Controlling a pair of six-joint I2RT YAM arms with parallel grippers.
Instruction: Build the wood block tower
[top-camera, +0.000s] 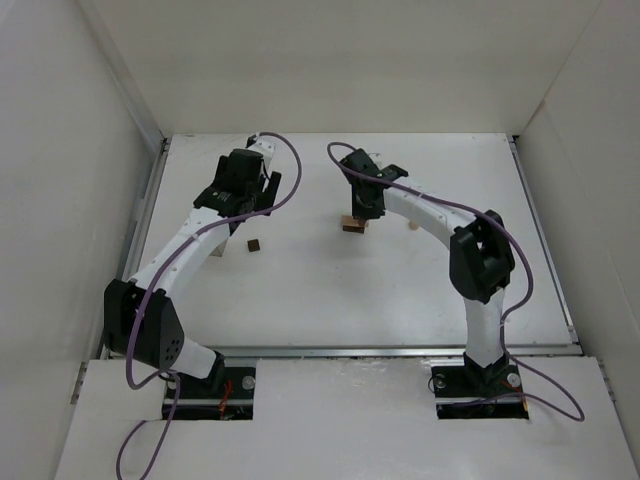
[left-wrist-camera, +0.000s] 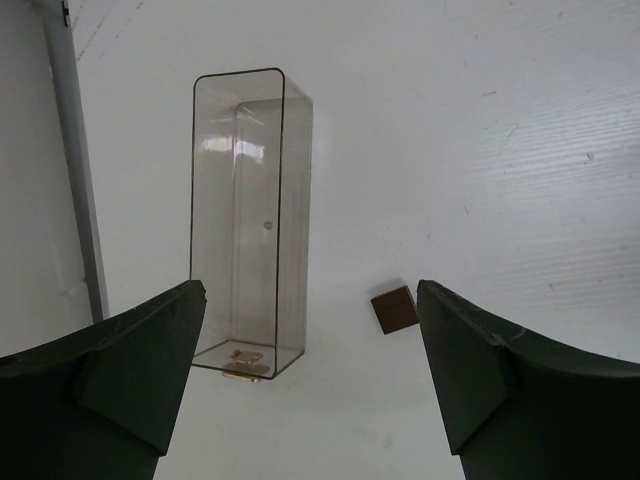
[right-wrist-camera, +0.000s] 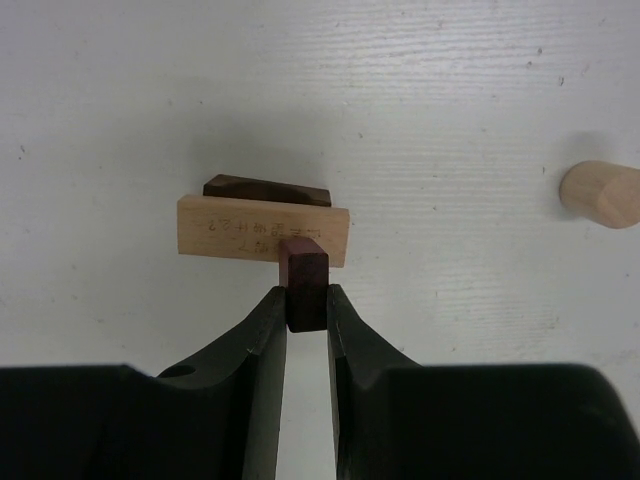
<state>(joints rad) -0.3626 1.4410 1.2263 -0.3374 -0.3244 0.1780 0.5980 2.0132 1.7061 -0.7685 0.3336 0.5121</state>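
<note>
My right gripper (right-wrist-camera: 305, 300) pinches a dark brown cube (right-wrist-camera: 304, 275) at the tan slab's (right-wrist-camera: 230, 228) near edge; I can't read the slab's faint print. My left gripper (left-wrist-camera: 310, 295) gapes empty. Its camera, unlike the right's, shows the clear box (left-wrist-camera: 250, 200).

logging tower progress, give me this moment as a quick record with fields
right fingers: shut on a dark cube at the tan slab's near edge
tan slab: lying flat, dark piece showing beneath it
pale cylinder: lying apart, right of the slab
left fingers: open, holding nothing
loose cube: lying beside the clear box
</note>
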